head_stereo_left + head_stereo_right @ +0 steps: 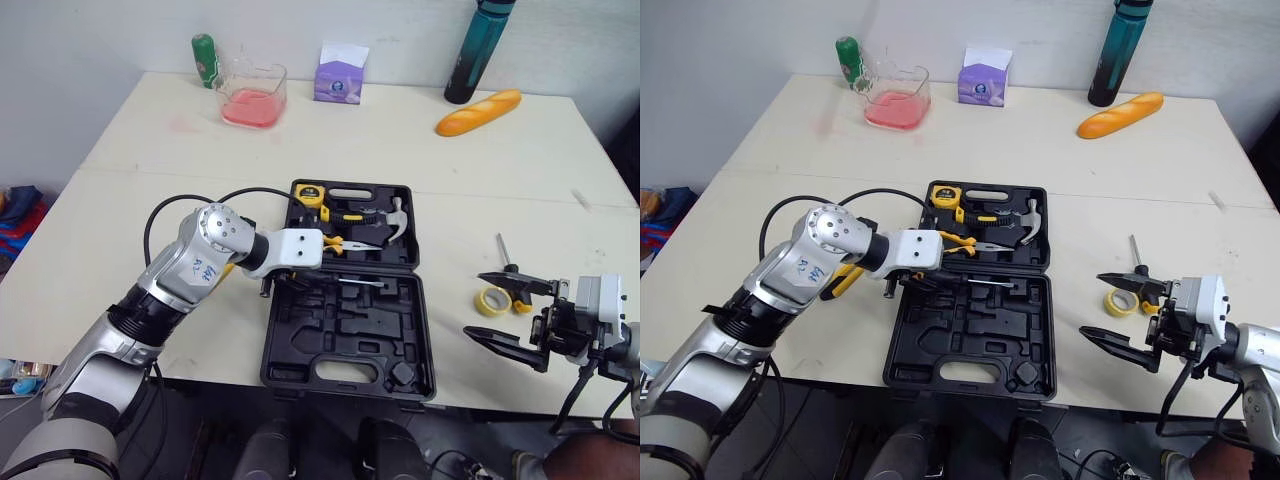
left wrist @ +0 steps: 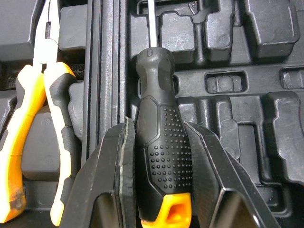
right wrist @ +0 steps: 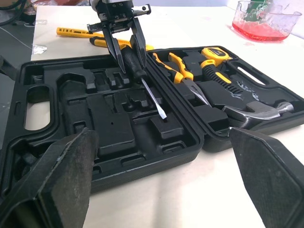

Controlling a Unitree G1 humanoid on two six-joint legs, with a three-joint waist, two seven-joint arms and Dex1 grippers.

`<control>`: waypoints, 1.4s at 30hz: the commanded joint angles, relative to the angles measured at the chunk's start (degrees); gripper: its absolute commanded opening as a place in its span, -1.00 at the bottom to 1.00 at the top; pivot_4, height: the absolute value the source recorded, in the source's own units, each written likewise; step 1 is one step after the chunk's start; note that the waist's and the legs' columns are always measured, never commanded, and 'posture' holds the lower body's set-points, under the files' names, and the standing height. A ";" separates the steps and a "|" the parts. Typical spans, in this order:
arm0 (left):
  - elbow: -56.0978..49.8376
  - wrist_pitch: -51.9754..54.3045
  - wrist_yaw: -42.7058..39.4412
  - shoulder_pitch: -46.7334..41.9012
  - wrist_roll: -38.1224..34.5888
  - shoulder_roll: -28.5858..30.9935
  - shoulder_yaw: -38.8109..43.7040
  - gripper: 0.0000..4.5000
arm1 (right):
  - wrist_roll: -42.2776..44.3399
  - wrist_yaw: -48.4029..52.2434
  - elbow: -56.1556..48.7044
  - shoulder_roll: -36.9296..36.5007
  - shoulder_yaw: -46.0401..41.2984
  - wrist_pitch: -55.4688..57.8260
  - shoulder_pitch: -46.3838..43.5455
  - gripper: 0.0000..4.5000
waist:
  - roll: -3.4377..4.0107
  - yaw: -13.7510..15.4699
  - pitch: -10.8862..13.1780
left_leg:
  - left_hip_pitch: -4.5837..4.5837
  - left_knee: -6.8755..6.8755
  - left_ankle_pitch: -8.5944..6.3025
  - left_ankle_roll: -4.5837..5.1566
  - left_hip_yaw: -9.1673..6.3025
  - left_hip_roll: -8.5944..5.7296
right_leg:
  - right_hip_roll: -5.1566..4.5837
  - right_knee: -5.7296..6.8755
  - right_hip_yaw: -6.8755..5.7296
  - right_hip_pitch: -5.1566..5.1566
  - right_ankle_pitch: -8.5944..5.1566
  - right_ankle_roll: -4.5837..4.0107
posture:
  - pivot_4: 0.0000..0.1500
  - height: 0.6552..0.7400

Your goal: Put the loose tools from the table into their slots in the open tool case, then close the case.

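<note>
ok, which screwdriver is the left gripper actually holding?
The black-grip screwdriver with the orange butt and flat blade: the left gripper is shut on it over the case. The other screwdriver lies loose on the table by the yellow tape roll.

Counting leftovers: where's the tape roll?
Right eye view: yellow tape roll lies on the table right of the tool case, by the right end effector.
</note>
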 commanded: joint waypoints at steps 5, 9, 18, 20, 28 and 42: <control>1.92 -1.78 -0.67 -1.12 1.65 -1.37 -0.39 -0.53 | 0.29 0.05 -0.86 0.66 0.23 -1.24 0.34 1.00 | 0.00 0.00 0.00 | 0.00 0.02 0.00 0.00 0.00 0.00 | 0.00 0.01 0.00 0.01 0.00 0.00 | 1.00 1.00; 4.35 -3.09 -0.90 -1.46 2.85 -1.83 -1.07 -0.53 | 0.32 -0.56 -1.36 0.77 0.41 -1.13 0.51 1.00 | 0.00 0.01 0.00 | 0.01 0.02 0.00 0.01 0.00 0.00 | 0.00 0.01 0.00 0.01 0.00 0.00 | 1.00 1.00; 9.89 -5.89 -3.28 -3.57 4.44 -2.57 -2.35 -0.53 | 0.52 -2.30 -3.00 0.99 1.11 -0.53 0.66 1.00 | 0.01 0.08 -0.01 | 0.08 0.09 -0.01 0.01 -0.01 0.00 | -0.02 0.08 0.02 0.09 0.01 -0.02 | 1.00 1.00; 11.74 -6.37 -3.14 -3.93 4.64 -2.98 -2.33 -0.53 | 0.66 -2.95 -3.55 1.10 1.38 -0.22 0.54 1.00 | 0.01 0.06 -0.01 | 0.10 0.09 -0.01 0.01 0.00 0.00 | -0.02 0.09 0.02 0.10 0.02 -0.02 | 1.00 1.00; 15.39 -8.09 -3.70 -4.68 3.15 -4.35 -0.74 -0.30 | 0.91 -4.05 -4.70 0.79 1.81 0.83 0.36 1.00 | 0.02 0.07 -0.02 | 0.17 0.11 0.00 0.01 0.00 0.00 | -0.03 0.12 0.03 0.16 0.02 -0.03 | 1.00 1.00; 10.01 -15.18 -6.70 -2.32 -7.85 -4.95 10.72 0.40 | 1.20 -6.58 -7.52 0.43 3.14 4.27 -1.22 1.00 | 0.02 -0.08 -0.01 | -0.02 0.13 -0.01 0.02 -0.02 -0.01 | -0.05 0.10 -0.01 0.01 0.04 -0.04 | 1.00 1.00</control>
